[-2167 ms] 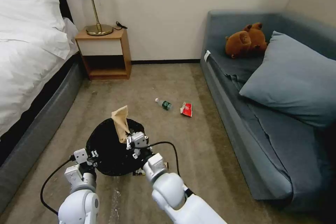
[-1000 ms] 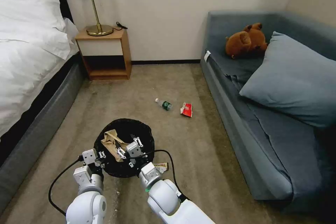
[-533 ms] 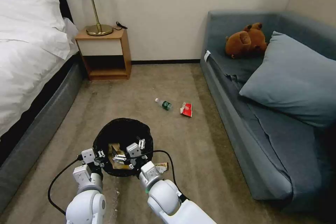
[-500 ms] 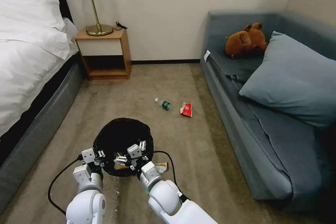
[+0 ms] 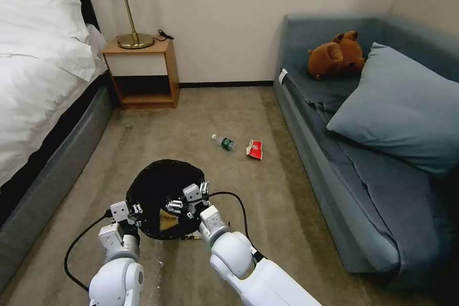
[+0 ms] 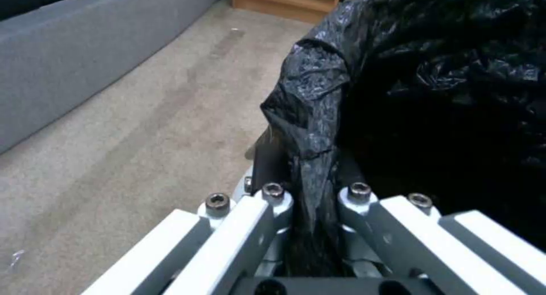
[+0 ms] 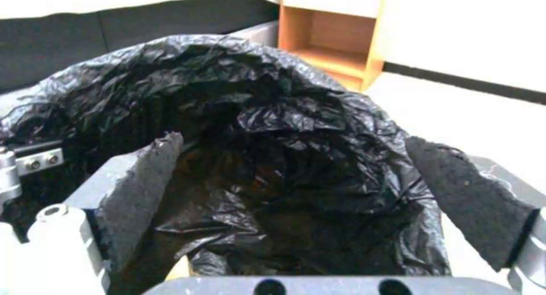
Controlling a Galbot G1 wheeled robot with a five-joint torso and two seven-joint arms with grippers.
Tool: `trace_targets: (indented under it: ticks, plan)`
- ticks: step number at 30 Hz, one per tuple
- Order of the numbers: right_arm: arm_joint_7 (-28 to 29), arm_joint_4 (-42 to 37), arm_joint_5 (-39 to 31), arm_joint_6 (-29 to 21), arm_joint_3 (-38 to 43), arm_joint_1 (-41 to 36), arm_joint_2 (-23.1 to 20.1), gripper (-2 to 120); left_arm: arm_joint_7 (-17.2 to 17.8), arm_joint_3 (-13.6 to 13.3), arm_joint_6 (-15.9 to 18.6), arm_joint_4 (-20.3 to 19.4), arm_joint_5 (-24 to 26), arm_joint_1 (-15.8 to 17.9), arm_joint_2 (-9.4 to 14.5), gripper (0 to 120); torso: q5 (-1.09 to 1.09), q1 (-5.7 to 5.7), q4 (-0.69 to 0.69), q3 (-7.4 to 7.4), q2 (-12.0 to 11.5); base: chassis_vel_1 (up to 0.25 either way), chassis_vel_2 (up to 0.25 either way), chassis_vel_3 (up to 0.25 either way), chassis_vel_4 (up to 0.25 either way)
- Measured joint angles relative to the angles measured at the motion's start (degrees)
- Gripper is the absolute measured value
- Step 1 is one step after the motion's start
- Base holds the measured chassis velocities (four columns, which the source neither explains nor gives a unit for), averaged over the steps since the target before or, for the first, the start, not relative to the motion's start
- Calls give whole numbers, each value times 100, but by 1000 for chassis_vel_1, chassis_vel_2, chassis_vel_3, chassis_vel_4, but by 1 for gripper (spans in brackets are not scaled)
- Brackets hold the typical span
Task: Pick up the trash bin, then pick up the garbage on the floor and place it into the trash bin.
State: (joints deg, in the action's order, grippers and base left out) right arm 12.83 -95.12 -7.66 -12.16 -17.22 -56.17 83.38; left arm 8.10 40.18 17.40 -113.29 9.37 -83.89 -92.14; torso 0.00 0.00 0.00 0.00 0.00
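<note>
My left gripper (image 5: 129, 211) clamps the trash bin (image 5: 158, 191) rim to steady it, while my right gripper (image 5: 188, 197) hangs spread above, empty.

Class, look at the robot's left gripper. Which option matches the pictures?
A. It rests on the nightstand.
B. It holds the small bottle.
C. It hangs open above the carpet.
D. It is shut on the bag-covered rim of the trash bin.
D: the left gripper pinches the black bag over the rim of the trash bin, seen up close in the left wrist view.
</note>
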Motion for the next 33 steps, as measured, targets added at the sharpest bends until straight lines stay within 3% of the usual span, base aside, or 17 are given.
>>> trace_targets:
  ticks: [16,19,33]
  plan:
    - [13,78,87,38,203,126,72,100,-34,150,-5,-35,-1,-38,0,3,0,0,0,0,0,0,0,0,0]
    - [9,286,237,118,554,248,-16,100,-61,409,36,-80,85,40,25,3,0,0,0,0,0,0,0,0,0]
    - [-206,1038,474,348,1109,309,-125,100,-64,721,232,-211,314,243,148,3,0,0,0,0,0,0,0,0,0]
